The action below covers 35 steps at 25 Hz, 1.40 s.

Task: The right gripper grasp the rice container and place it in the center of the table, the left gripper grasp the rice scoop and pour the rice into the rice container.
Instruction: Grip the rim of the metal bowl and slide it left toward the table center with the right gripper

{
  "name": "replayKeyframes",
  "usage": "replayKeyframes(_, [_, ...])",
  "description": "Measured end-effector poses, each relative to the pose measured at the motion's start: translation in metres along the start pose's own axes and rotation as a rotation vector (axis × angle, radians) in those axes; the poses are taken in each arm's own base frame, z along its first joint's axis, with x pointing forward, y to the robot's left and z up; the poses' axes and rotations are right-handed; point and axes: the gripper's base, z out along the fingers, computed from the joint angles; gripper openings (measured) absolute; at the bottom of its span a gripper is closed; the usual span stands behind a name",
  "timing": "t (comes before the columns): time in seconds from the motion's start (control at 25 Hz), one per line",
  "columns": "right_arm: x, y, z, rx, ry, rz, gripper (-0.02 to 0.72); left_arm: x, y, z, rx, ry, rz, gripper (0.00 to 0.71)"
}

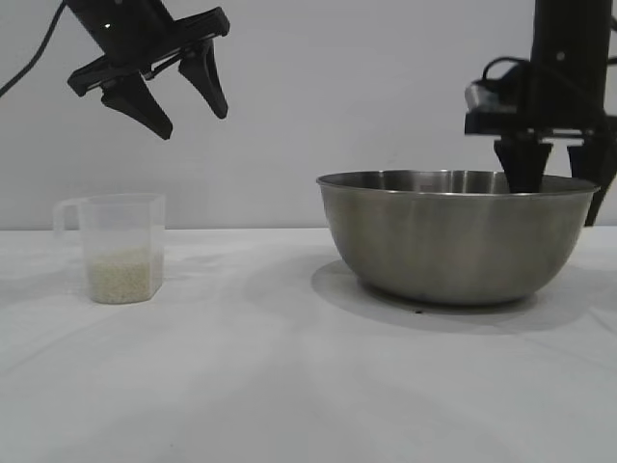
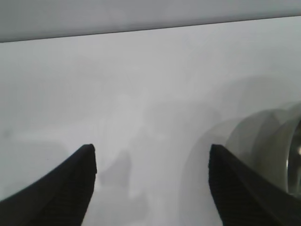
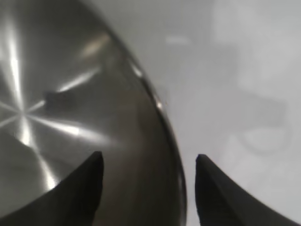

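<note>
Steel rim is what this moment turns on: the rice container (image 1: 453,236) sits on the table (image 1: 289,386) at the right side of the exterior view, not yet at the centre, and the right gripper (image 1: 557,164) hangs straight down over its far right edge. In the right wrist view the two fingers (image 3: 80,193) stand apart with the bowl's rim running between them, one finger inside over the brushed metal, the other outside above the tabletop; that straddle looks chosen so that closing would pinch the thin wall. The jaws appear spread in that view, with no contact on the rim that I can see, so I judge the grasp not yet made. Well apart at the left stands the rice scoop (image 1: 120,249), upright on the table, its handle turned to the left, with the rice (image 1: 120,275) filling only its lower part, so it should travel without spilling if kept level. Above the scoop and clear of it, the left gripper (image 1: 188,106) hangs tilted downward, fingers spread and empty, probably parked there to leave the middle free for the bowl.
</note>
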Motion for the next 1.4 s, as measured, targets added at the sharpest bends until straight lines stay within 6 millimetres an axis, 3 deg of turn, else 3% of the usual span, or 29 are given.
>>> replayKeyframes(0.08, [0.0, 0.002, -0.003, -0.02, -0.007, 0.004, 0.08, 0.001, 0.0, 0.0, 0.001, 0.006, 0.002, 0.482])
replayKeyframes(0.16, [0.0, 0.005, -0.003, -0.039, -0.007, 0.006, 0.0, 0.001, 0.0, 0.0, -0.001, 0.006, 0.006, 0.482])
replayKeyframes(0.32, [0.0, 0.017, -0.002, -0.056, -0.005, -0.01, 0.0, 0.001, 0.0, 0.0, -0.004, 0.01, 0.015, 0.482])
replayKeyframes(0.68, [0.005, 0.064, 0.002, -0.099, 0.004, -0.092, 0.0, 0.001, 0.0, 0.0, -0.005, 0.01, 0.018, 0.482])
replayKeyframes(0.88, [0.006, 0.071, 0.005, -0.107, 0.012, -0.104, 0.0, 0.001, 0.0, 0.0, -0.005, 0.01, 0.018, 0.482])
replayKeyframes(0.92, [0.006, 0.07, 0.005, -0.098, 0.013, -0.107, 0.049, 0.001, 0.0, 0.0, -0.005, 0.01, 0.018, 0.482])
replayKeyframes(0.96, [0.006, 0.07, 0.006, -0.093, 0.014, -0.108, 0.049, 0.001, 0.0, 0.0, -0.005, 0.01, 0.018, 0.482])
replayKeyframes(1.2, [0.007, 0.069, 0.0, -0.081, 0.0, -0.115, 0.446, 0.001, 0.0, 0.0, -0.005, 0.01, 0.018, 0.482])
replayKeyframes(1.36, [0.011, 0.065, -0.024, -0.023, -0.059, -0.136, 0.476, 0.001, 0.001, 0.0, -0.006, 0.011, 0.018, 0.482])
replayKeyframes(1.4, [0.012, 0.064, -0.031, -0.008, -0.077, -0.141, 0.516, 0.001, 0.001, 0.0, -0.006, 0.011, 0.018, 0.482])
